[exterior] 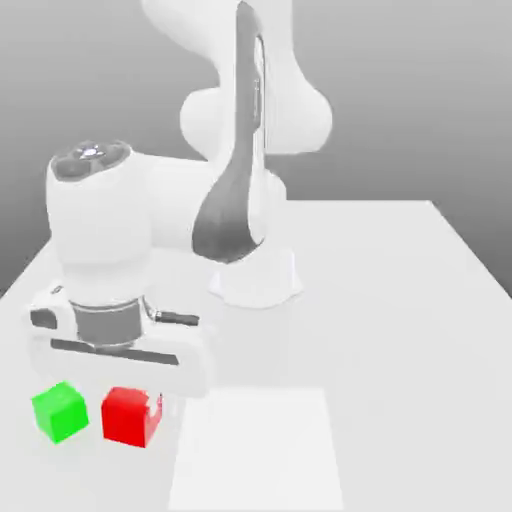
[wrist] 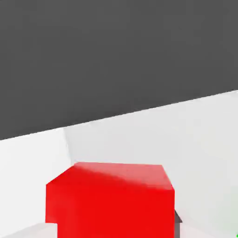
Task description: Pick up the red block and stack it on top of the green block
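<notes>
Looking at my feed: the red block (exterior: 130, 416) is a small bright red cube, plain matte faces, sitting near the front edge of the white table, over on the exterior view's left. It looks level, turned a bit so I see one corner edge facing the camera. The green block (exterior: 60, 411) is the same kind of cube in bright green, about the same size, also flat on the table. It sits just beside the red one, further to the exterior view's left, with a narrow gap between them, not touching. On the hand view the red block (wrist: 111, 202) looms big and close, its top face catching light.
</notes>
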### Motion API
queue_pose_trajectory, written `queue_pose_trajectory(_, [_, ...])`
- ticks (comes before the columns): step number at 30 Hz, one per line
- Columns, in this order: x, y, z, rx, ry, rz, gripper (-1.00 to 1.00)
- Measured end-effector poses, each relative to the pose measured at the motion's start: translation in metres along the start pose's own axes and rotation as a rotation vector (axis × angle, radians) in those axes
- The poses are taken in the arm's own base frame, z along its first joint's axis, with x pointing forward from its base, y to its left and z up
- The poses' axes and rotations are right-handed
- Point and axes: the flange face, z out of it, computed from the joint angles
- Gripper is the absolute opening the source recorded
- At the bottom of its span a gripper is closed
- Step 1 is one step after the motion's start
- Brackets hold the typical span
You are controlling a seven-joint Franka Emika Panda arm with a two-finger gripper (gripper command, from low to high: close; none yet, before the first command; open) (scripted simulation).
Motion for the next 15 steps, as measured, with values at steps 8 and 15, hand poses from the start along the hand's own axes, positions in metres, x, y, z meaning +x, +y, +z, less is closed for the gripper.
queue_pose_trajectory(8, [0.051, 0.095, -0.006, 0.000, 0.004, 0.388, -1.00])
queue_pose_trajectory(15, [0.051, 0.097, 0.045, -0.001, 0.004, 0.400, 1.00])
